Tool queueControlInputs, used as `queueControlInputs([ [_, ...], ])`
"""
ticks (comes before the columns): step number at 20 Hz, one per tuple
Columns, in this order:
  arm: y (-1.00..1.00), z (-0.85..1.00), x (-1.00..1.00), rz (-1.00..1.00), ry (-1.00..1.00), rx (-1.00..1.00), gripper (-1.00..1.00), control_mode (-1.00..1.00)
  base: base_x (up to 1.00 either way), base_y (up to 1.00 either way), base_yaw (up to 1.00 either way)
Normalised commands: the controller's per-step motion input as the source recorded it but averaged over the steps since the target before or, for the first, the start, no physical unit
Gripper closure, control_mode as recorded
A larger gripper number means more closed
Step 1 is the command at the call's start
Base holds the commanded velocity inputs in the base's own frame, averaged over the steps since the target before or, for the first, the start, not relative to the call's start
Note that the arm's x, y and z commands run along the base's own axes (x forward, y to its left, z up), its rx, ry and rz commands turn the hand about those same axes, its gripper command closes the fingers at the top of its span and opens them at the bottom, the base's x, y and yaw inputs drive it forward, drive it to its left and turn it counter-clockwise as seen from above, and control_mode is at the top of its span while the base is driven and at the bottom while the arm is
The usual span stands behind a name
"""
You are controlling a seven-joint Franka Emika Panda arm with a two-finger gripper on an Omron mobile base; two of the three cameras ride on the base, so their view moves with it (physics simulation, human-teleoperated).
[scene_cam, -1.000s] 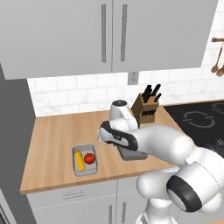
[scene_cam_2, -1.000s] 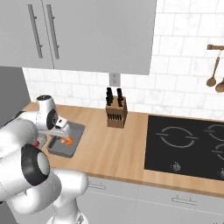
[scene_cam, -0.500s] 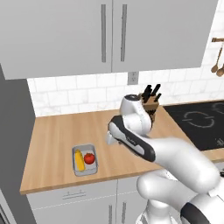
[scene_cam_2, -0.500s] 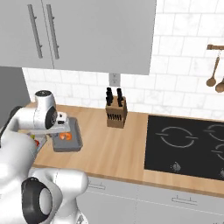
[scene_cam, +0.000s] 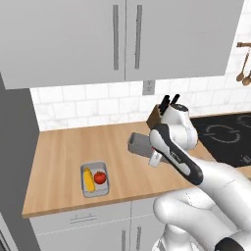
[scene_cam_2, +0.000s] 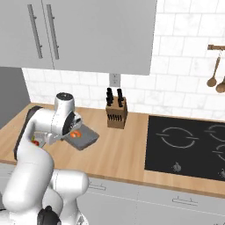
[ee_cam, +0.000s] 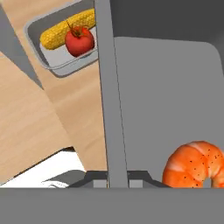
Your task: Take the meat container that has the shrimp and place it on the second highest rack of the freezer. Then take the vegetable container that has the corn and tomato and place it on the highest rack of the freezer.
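With my jaws clamped on the rim of the dark grey shallow meat tray point(scene_cam_2: 83, 137), raised above the wooden counter point(scene_cam: 63, 157), I should keep it level so the curled orange shrimp point(ee_cam: 196, 165) stays put.

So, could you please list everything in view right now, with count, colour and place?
meat container: one, dark grey, lifted off the counter in the gripper
shrimp: one, orange, in the meat container
vegetable container: one, light grey, on the counter's front left
corn: one, yellow, in the vegetable container
tomato: one, red, beside the corn
knife block: one, wooden, by the wall
cooktop: one, black, right of the counter
wooden spoons: two, brown, hanging on the wall
gripper: one, shut on the meat container's rim
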Motion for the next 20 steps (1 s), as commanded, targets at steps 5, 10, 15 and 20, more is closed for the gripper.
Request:
queueControlInputs([
  [5, -0.40, 0.06, -0.27, 0.73, -0.08, -0.01, 1.00, -1.00, 0.00, 0.00, 0.00],
  [10, -0.01, 0.06, -0.42, 0.39, -0.15, -0.16, 1.00, -1.00, 0.00, 0.00, 0.00],
  [15, -0.01, 0.18, -0.10, 0.08, -0.23, -0.21, 1.00, -1.00, 0.00, 0.00, 0.00],
  [20, -0.21, 0.63, -0.11, -0.15, -0.03, -0.01, 1.00, -1.00, 0.00, 0.00, 0.00],
])
